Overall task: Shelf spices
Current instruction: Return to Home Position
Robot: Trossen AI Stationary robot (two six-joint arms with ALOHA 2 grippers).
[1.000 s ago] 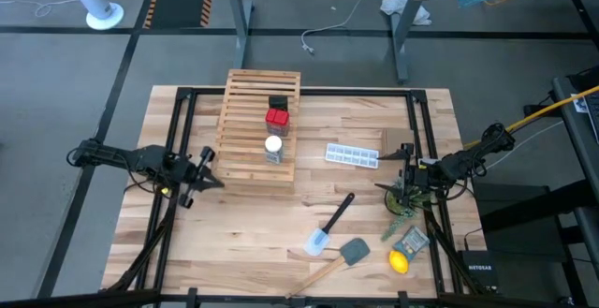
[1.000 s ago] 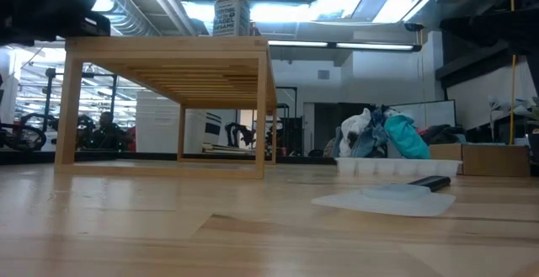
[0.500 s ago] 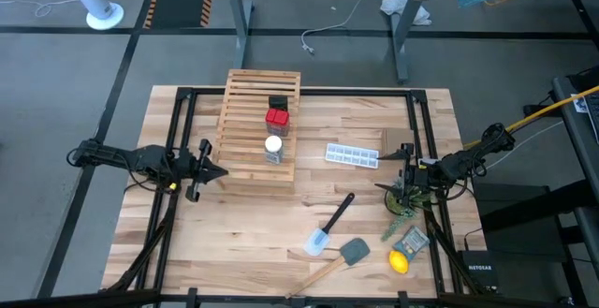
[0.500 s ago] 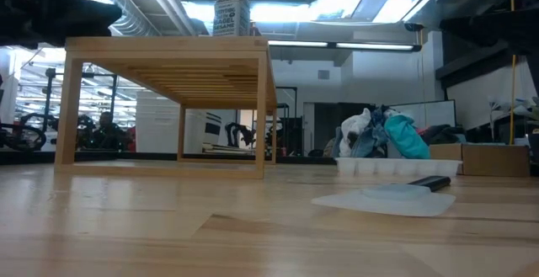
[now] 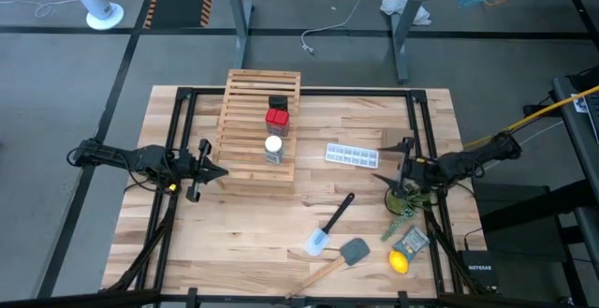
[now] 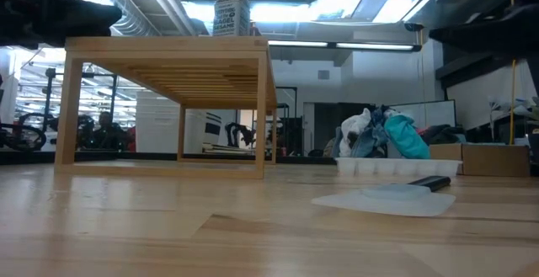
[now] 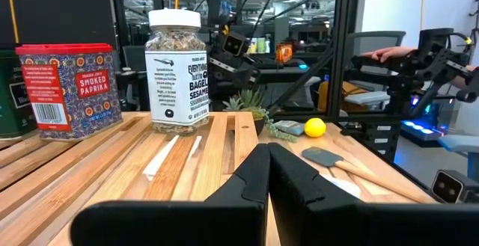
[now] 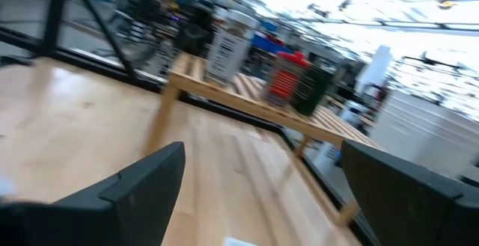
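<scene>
Three spices line the right side of the wooden shelf (image 5: 245,130): black container (image 5: 277,103), smoked paprika tin (image 5: 276,117), and bagel seasoning jar (image 5: 273,146) closest to its near edge. We see the left gripper (image 5: 219,171) clenched empty just off the shelf's left edge, and the right gripper (image 5: 401,163) spread wide beyond the ice-cube tray (image 5: 352,155).

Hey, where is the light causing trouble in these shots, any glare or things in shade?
Low view: ceiling lights glare behind the clear spice jar with a white round lid; the light wooden slatted shelf shades its own underside. Right wrist view: bright overhead light washes out the upper part. High view: even light, soft shadows. Left wrist view: evenly lit, no glare on the jar.
</scene>
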